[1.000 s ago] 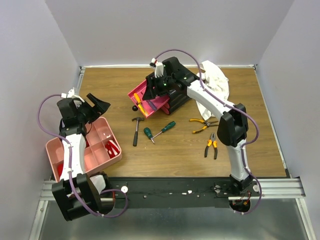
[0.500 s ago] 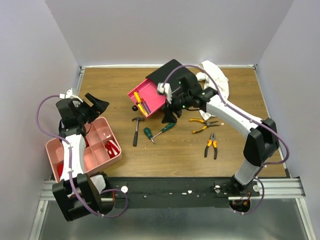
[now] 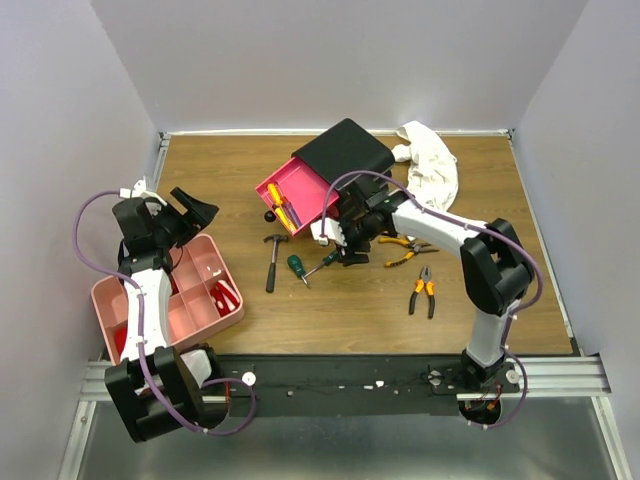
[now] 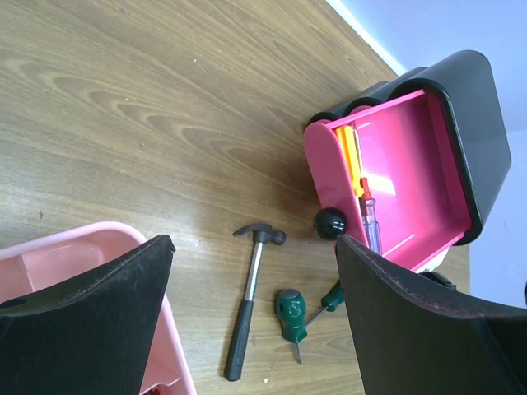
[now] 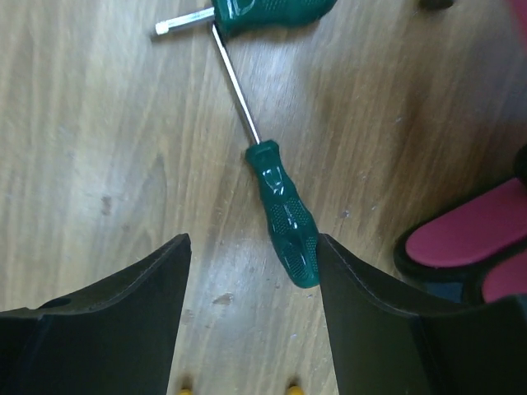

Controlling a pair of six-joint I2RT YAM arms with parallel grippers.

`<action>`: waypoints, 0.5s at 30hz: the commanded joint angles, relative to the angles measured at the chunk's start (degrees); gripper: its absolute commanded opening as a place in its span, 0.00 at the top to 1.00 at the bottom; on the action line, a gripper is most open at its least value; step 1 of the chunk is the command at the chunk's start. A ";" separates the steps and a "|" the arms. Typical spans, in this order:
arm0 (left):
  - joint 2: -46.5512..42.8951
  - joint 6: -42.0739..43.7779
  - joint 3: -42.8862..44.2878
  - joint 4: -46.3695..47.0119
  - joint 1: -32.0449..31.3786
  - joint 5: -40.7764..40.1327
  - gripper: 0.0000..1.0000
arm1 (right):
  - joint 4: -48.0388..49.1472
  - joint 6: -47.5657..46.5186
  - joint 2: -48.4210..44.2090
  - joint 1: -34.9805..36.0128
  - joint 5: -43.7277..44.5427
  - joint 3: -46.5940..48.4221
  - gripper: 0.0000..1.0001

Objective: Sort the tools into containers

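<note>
Just front of box (image 3: 345, 150), right gripper (image 5: 253, 247) hung part open, empty, over green screwdriver (image 5: 286, 216); left gripper (image 4: 255, 247), far left of box, open, empty.

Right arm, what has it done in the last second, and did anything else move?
The right claw swung from over the black drawer box toward the near edge and down, now open above the long green-handled screwdriver, gripping nothing. The left claw, open near the pale-pink compartment tray, and the black-handled hammer stayed put.
</note>
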 commanded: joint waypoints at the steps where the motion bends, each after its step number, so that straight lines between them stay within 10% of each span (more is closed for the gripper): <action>1: -0.22 2.35 -0.58 -2.07 1.39 0.55 0.10 | -2.61 -8.26 5.00 0.16 3.92 3.88 0.30; 8: 1.01 3.06 0.30 -2.51 2.01 0.37 0.10 | -5.43 -12.12 10.46 0.77 6.91 6.79 0.37; 15: 2.42 1.30 0.21 -0.23 2.01 1.07 0.10 | -12.88 -18.01 5.91 0.95 7.88 1.97 0.89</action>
